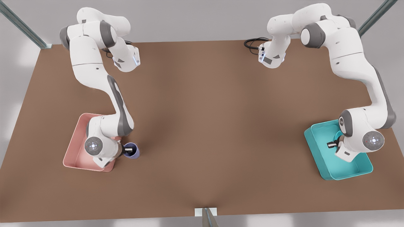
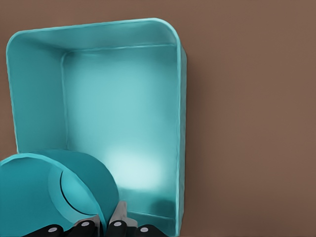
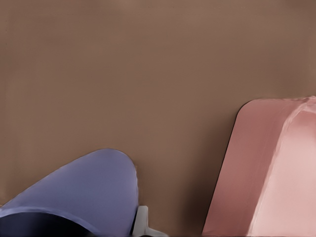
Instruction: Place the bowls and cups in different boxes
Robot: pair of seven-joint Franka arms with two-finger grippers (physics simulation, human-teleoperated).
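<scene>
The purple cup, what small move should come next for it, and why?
Probably shift the right gripper sideways toward the pink box. It is shut on the cup, which sits just outside the box's near corner, over the table. The left gripper already holds the bowl over the teal box.

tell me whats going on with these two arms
The left gripper, on the front view's right, holds the teal bowl by its rim over the teal box. The right gripper, on the front view's left, grips the lavender cup just outside the pink box, above the brown table. Neither item has been released yet.
</scene>
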